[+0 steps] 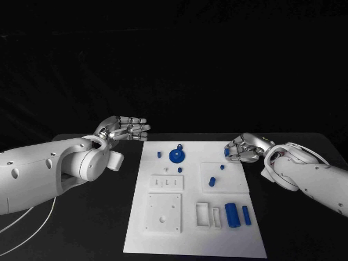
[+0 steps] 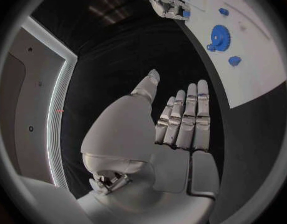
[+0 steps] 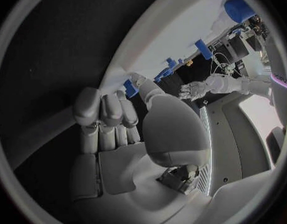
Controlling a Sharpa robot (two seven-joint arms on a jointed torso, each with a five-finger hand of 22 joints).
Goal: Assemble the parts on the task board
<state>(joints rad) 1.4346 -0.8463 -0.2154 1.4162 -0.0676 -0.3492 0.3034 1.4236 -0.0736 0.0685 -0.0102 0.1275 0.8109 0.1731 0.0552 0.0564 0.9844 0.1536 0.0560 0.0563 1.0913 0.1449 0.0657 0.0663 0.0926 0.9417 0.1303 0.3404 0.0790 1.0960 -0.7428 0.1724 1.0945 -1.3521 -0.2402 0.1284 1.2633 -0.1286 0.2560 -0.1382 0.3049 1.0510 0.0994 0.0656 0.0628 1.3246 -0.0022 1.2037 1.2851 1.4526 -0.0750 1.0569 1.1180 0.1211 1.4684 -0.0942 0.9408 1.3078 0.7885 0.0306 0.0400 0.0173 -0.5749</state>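
Centrally, white task board point(image 1: 193, 228) with blue parts point(image 1: 177, 156).

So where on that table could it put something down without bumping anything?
Bare black table lies left of the task board, below the left hand. The board's front strip is bare too. It is crowded around the blue parts and by the right hand.

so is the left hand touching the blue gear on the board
Apart. The head view shows the left hand raised over black table beside the task board, with bare white plate between it and the blue gear; its fingers are spread, holding nothing.
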